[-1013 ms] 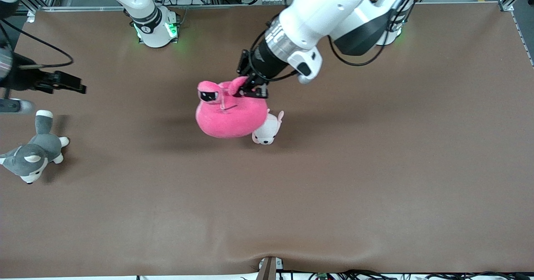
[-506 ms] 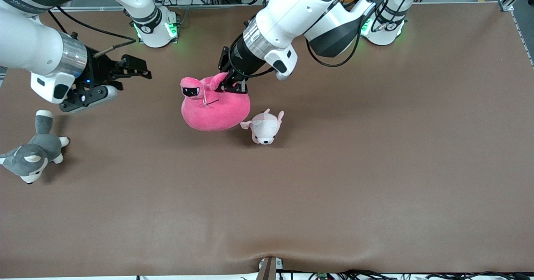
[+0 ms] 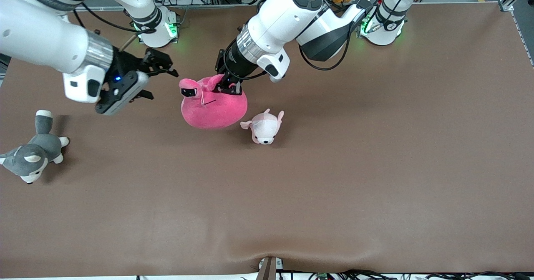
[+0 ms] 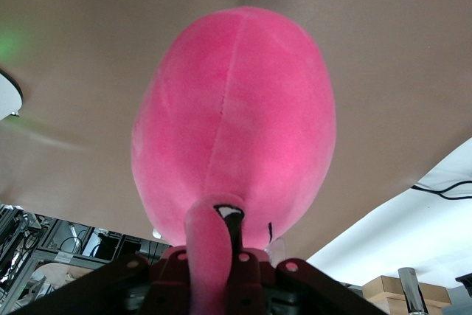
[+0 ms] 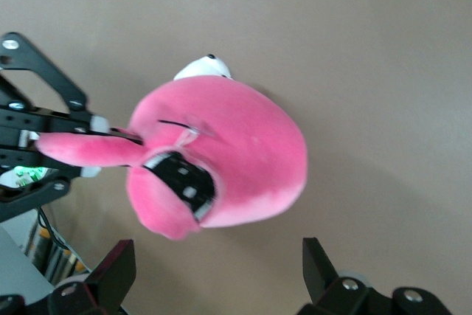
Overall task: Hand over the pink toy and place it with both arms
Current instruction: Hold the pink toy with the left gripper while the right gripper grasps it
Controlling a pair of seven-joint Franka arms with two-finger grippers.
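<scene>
Husky plush (image 3: 32, 155) lies on the bench (image 3: 333, 188) at the right arm's end, nearer the front cam than the rest. Right pincer (image 3: 156, 77) hangs over the bench just beside the pink toy (image 3: 212, 104), fingers spread wide, nothing between them; toy's dark eye patch faces it in the right wrist view. Left pincer (image 3: 227, 87) is pressed together on one ear flap (image 4: 206, 256), w/ the toy hanging below it, above the bench. Small pale pink-and-white plush (image 3: 263, 127) lies on the bench beside the toy, toward the left arm's end
</scene>
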